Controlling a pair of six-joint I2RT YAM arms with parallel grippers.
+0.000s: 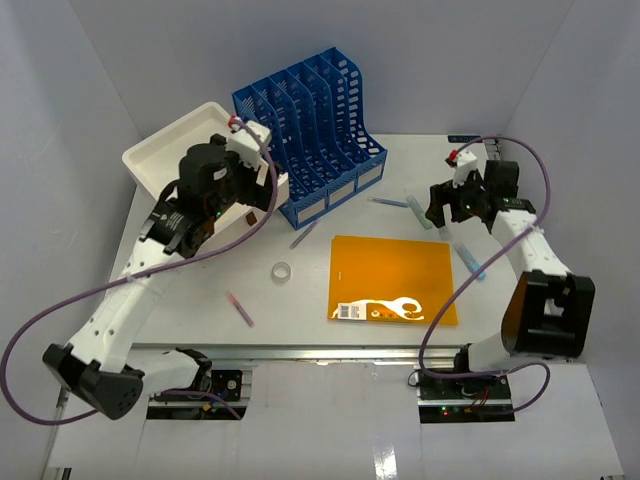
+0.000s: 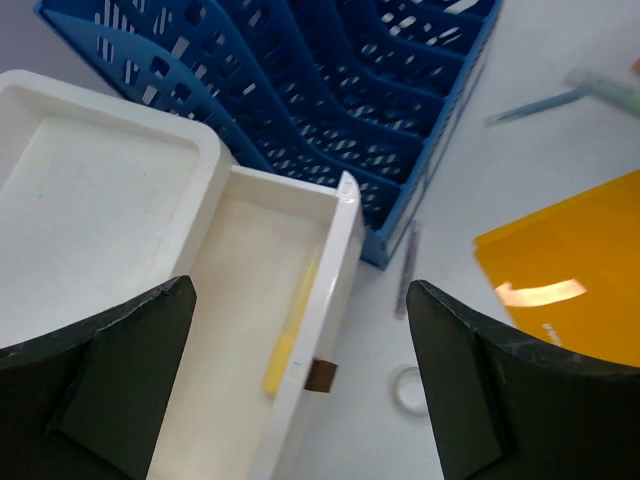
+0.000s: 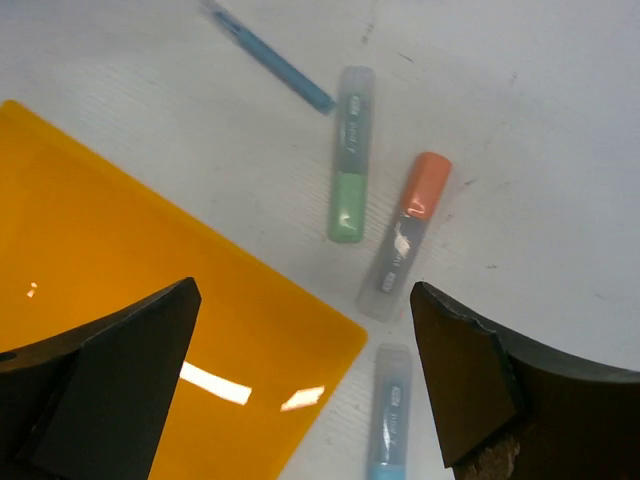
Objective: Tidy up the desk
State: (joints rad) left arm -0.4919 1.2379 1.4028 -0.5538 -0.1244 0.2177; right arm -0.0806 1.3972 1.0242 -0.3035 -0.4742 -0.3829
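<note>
The desk (image 1: 180, 290) is a white-grey tabletop. My left gripper (image 1: 220, 198) is open and empty above the pulled-out drawer (image 2: 255, 300) of the white drawer box (image 1: 185, 155). A yellow highlighter (image 2: 287, 335) lies inside the drawer. My right gripper (image 1: 443, 208) is open and empty above the green (image 3: 349, 170), orange (image 3: 405, 235) and blue (image 3: 387, 420) highlighters, by the far right corner of the orange folder (image 1: 393, 278). A blue pen (image 3: 270, 60) lies beyond them.
A blue file rack (image 1: 310, 115) stands at the back beside the drawer box. A tape ring (image 1: 282, 270), a grey pen (image 1: 303, 237) and a pink pen (image 1: 240, 308) lie left of the folder. Grey walls close in both sides.
</note>
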